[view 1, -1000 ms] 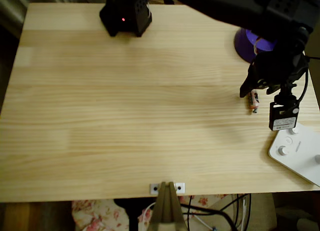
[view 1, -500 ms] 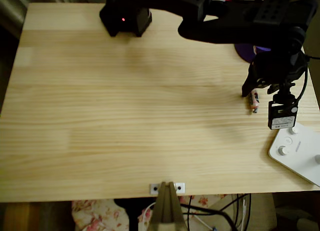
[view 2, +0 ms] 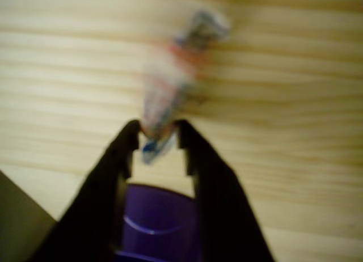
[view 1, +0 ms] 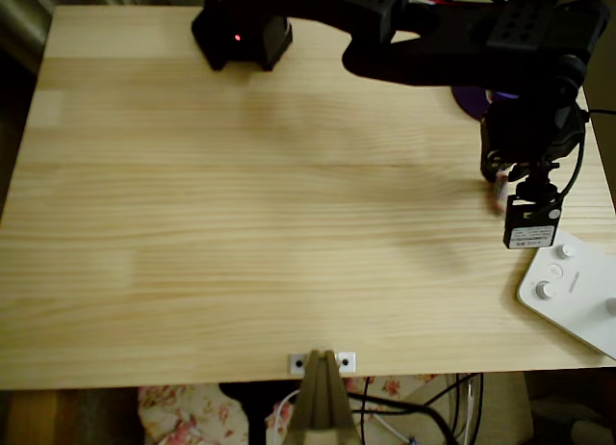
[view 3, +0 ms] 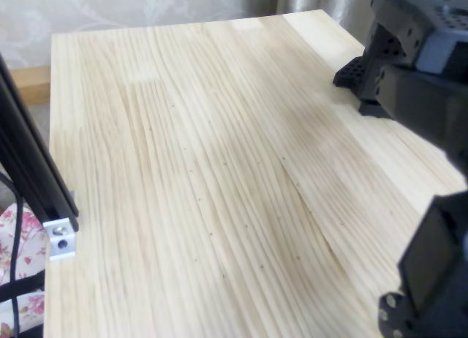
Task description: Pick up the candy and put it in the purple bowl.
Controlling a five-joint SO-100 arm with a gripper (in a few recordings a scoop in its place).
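1. Near the right edge of the worktop [view 1: 241,223], overhead view: the arm has swung over the candy [view 1: 498,196]. A second ago the sweet lay in plain sight just beside the wrist; now most of it is hidden under the black wrist, a pale sliver showing.
2. Wrist view: pincer [view 2: 159,134] with tips set either side of the candy's near twisted end, narrow gap, seemingly closing on it. Blurred; a firm grip can't be confirmed.
3. Candy lies on the wood, not yet lifted, I judge.
4. Purple bowl [view 1: 474,99] just behind the arm, mostly covered; also visible between the fingers in the wrist view.
5. Reading: approach done, grasp under way; a short carry to the bowl follows.
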